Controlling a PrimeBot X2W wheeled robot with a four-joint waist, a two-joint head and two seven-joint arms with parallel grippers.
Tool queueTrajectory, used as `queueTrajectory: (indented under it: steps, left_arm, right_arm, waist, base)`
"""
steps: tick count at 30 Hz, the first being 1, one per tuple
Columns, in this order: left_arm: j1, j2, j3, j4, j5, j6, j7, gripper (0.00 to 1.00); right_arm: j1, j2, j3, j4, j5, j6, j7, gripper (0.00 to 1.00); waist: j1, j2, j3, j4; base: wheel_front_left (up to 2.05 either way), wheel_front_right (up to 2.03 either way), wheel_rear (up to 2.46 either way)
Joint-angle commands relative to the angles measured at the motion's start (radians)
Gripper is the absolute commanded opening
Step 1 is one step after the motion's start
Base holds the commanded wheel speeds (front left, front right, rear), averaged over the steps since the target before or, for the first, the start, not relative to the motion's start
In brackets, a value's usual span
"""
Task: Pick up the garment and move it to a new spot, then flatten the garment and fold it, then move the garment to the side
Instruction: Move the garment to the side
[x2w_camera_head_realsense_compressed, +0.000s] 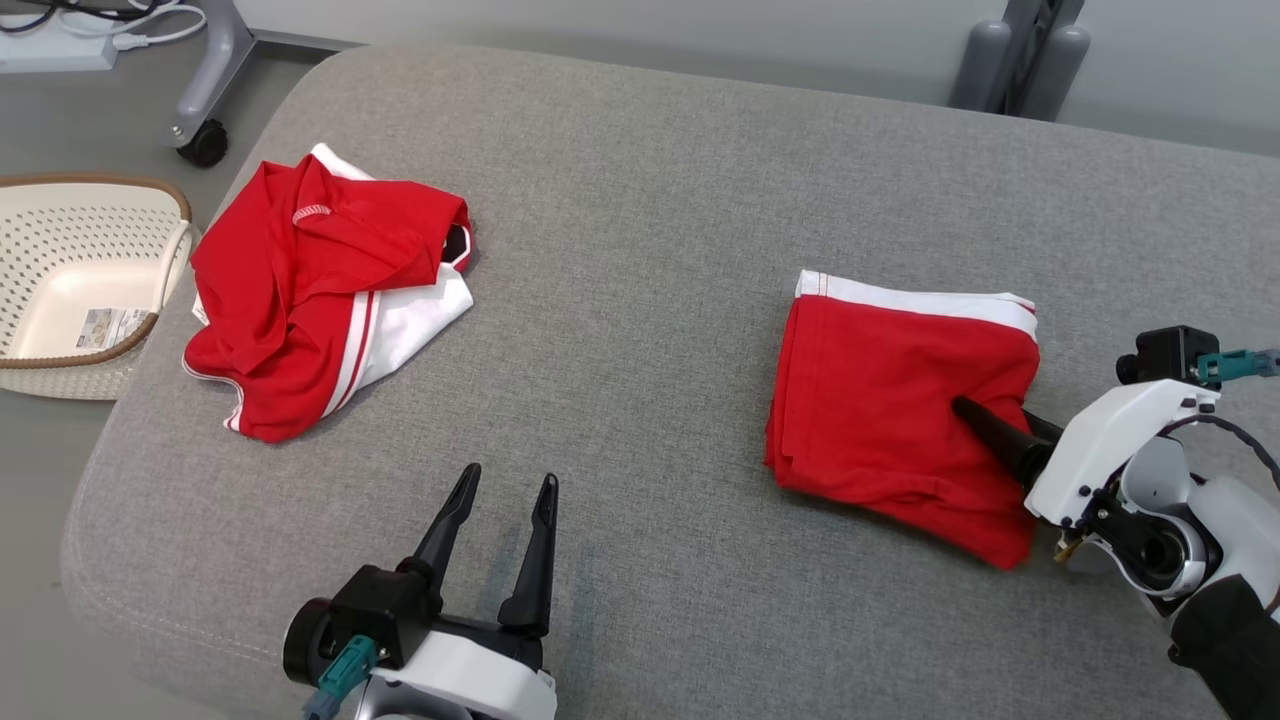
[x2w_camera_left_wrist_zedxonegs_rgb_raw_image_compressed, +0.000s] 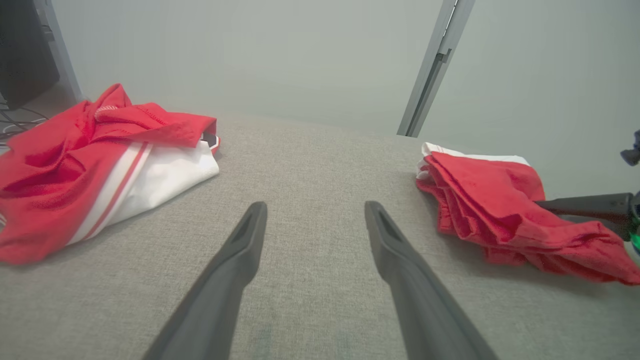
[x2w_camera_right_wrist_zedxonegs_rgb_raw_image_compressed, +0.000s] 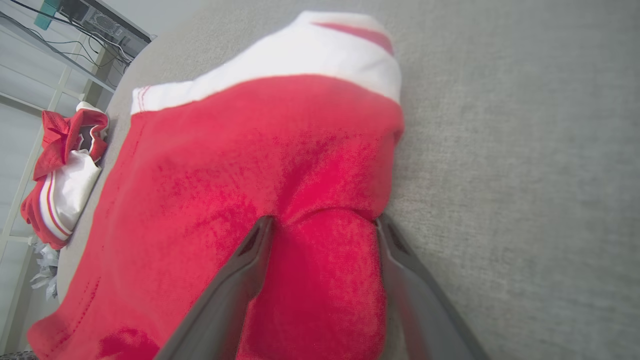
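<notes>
Two right fingers astride a ridge of the folded garment

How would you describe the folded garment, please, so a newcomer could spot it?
Two red-and-white garments lie on the grey cushion. The folded garment is on the robot's right, a neat rectangle with a white far edge; the crumpled garment by the basket is a heap.
</notes>
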Motion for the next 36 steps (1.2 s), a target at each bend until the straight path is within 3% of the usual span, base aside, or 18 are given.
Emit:
queueTrajectory:
  steps: [1,7,9,10,25,36]
  left_arm:
    - [-0.018,0.004,0.0,0.001,-0.005,0.004,-0.001,1.0]
    - [-0.027,0.004,-0.005,0.002,-0.008,0.005,-0.001,1.0]
    - [-0.028,0.004,-0.007,0.004,-0.01,0.008,-0.001,1.0]
    - [-0.03,0.004,-0.008,0.004,-0.012,0.008,-0.001,1.0]
    - [-0.023,0.004,-0.003,0.018,-0.018,0.016,-0.001,1.0]
    - [-0.025,0.004,0.007,0.01,-0.015,0.011,-0.001,1.0]
  right_arm:
    - [-0.01,-0.006,0.016,0.005,0.014,0.0,0.008,1.0]
    - [-0.04,-0.016,0.08,-0.001,0.073,0.0,-0.004,0.99]
    - [-0.048,-0.02,0.1,-0.005,0.09,0.0,-0.01,0.42]
    - [-0.053,-0.022,0.112,-0.007,0.097,0.0,-0.011,0.0]
    - [-0.117,-0.113,0.246,0.017,0.119,0.0,-0.105,0.0]
    - [-0.178,-0.285,0.346,0.079,0.082,0.0,-0.112,0.0]
  waist:
    - [0.0,0.0,0.007,0.007]
    - [0.0,0.0,0.016,0.015]
    - [0.0,0.0,0.017,0.015]
    - [0.0,0.0,0.018,0.015]
    - [0.0,0.0,-0.009,-0.012]
    - [0.0,0.0,0.005,-0.041]
  base:
    - [0.0,0.0,0.0]
    - [0.0,0.0,0.0]
    - [0.0,0.0,0.0]
    - [0.0,0.0,0.0]
    - [0.0,0.0,0.0]
    - [0.0,0.0,0.0]
